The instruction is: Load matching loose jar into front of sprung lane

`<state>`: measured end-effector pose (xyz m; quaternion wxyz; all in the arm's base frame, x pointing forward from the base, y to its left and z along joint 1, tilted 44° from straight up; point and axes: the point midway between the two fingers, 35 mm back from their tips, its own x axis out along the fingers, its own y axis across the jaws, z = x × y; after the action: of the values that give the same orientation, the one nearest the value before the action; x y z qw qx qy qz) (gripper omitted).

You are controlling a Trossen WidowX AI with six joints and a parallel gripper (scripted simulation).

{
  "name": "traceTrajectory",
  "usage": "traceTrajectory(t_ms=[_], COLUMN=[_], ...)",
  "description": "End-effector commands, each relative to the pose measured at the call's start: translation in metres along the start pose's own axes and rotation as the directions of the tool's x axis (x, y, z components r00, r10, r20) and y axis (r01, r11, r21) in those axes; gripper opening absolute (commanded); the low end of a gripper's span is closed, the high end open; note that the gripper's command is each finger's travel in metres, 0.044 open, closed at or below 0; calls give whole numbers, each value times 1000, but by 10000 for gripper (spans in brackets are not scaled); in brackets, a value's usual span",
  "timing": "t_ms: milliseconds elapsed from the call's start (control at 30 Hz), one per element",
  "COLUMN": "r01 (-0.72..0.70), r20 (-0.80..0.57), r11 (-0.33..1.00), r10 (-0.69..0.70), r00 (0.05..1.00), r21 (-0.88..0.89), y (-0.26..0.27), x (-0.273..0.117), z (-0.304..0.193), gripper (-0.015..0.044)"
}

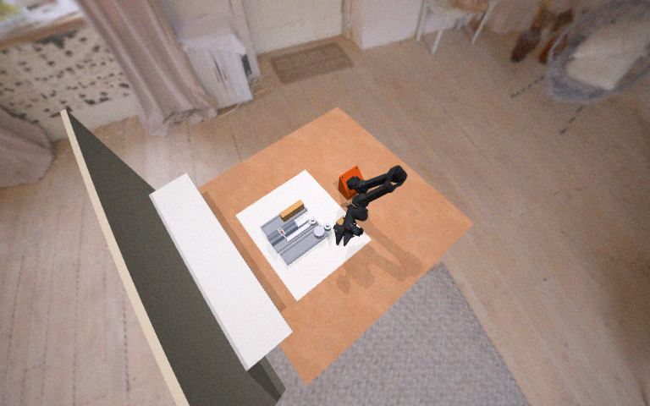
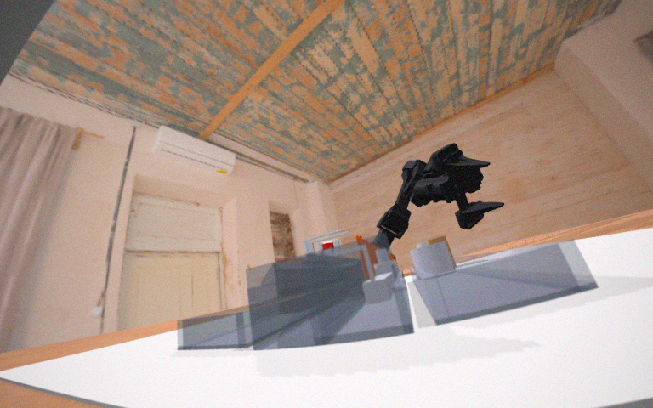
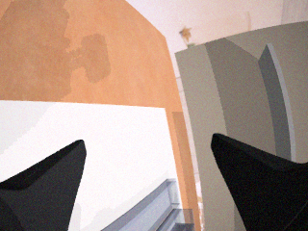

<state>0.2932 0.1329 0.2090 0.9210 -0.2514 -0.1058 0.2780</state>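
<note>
My open, empty gripper (image 1: 341, 243) (image 2: 496, 184) (image 3: 149, 139) hangs high above the front right part of the white mat. In the top view, a small pale jar (image 1: 312, 220) with a knobbed top is at the robot-side end of the middle lane's pale frame. A similar small jar (image 1: 327, 226) stands nearer the arm, outside the lanes. A wider, pale round jar (image 1: 319, 231) (image 2: 432, 259) is at the robot-side end of the right lane (image 1: 299, 251). The red pusher mark (image 1: 281, 232) (image 2: 327, 246) is farther back. The pusher plate's contact with a jar cannot be made out.
Grey see-through lanes stand on the white mat (image 1: 297, 287) (image 2: 337, 380) (image 3: 120, 135). A yellow-brown block (image 1: 291, 210) lies beside the left lane; another is partly hidden by the arm. The orange arm base (image 1: 348, 186) is behind. A white shelf (image 1: 220, 272) borders the table's far side.
</note>
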Motion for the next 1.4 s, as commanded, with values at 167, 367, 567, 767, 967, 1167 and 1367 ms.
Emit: traceTrajectory(t_ms=[167, 367, 567, 767, 967, 1167, 1367], r01=[-86, -36, 184, 370, 457, 457, 457], r20=[-283, -517, -518, -423, -359, -359, -359], r11=[973, 811, 510, 266, 152, 152, 152], r10=[146, 405, 654, 783, 838, 838, 838], r00=[948, 754, 552, 455, 410, 410, 410], r21=[214, 583, 840, 890, 876, 876, 876], y=[-12, -15, -13, -15, -12, -11, -11], x=[15, -4, -39, -62, -74, -76, -76], z=[-60, -121, -139, -131, -121, -121, -121], gripper=[440, 440, 440, 440, 440, 440, 440])
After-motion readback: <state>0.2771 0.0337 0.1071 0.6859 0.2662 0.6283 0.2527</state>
